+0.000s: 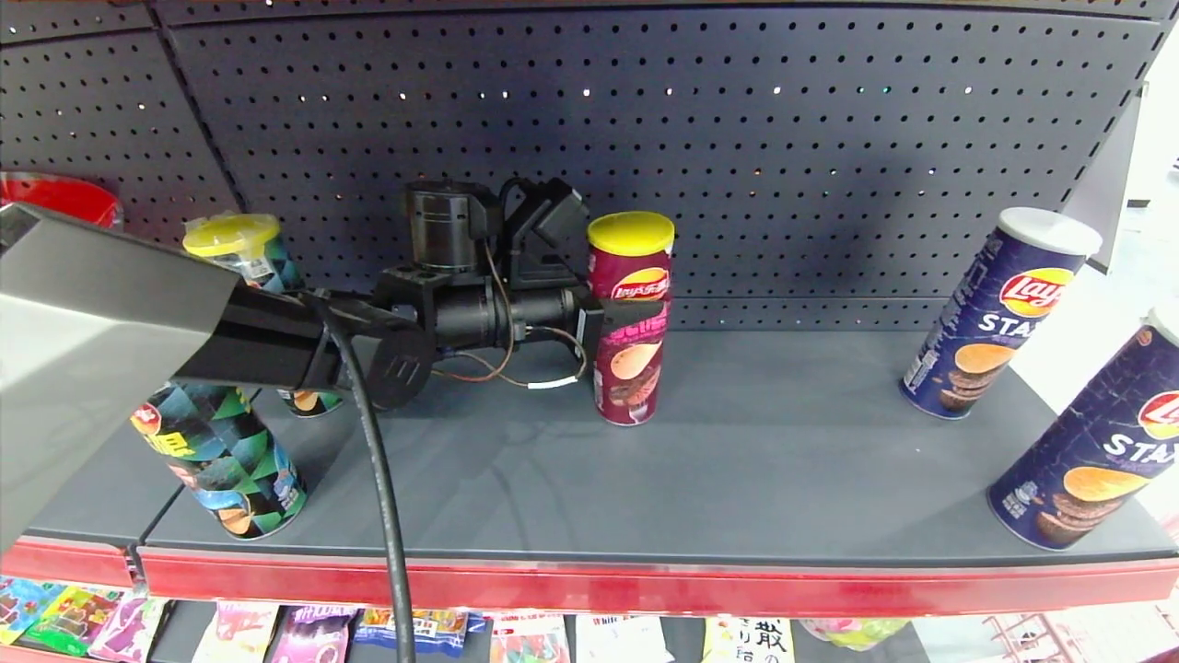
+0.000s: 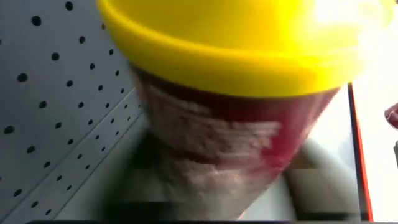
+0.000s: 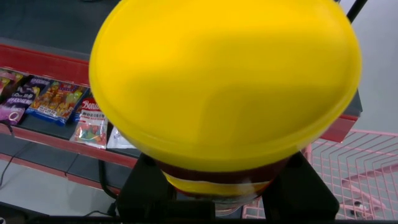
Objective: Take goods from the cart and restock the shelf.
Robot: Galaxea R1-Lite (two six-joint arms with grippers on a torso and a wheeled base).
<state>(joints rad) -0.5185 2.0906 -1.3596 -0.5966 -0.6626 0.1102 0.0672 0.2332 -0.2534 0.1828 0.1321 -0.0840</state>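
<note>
in the head view the left gripper [image 1: 631, 324] is clamped around the middle of the maroon can [image 1: 639, 276], which stands upright with its yellow lid on, midway along the shelf [image 1: 737, 460] and towards its back, with two teal cans [image 1: 226, 465] at the shelf's left end and two blue cans [image 1: 999, 313] at its right end. the left wrist view has that can [image 2: 217, 143] right against the camera, above the shelf board. in the right wrist view the right gripper [image 3: 217, 196] grips a second yellow-lidded can [image 3: 224, 81] between its dark fingers [image 3: 140, 193], out beyond the shelf's red front edge [image 3: 50, 59], with the pink cart [image 3: 357, 168] close by.
</note>
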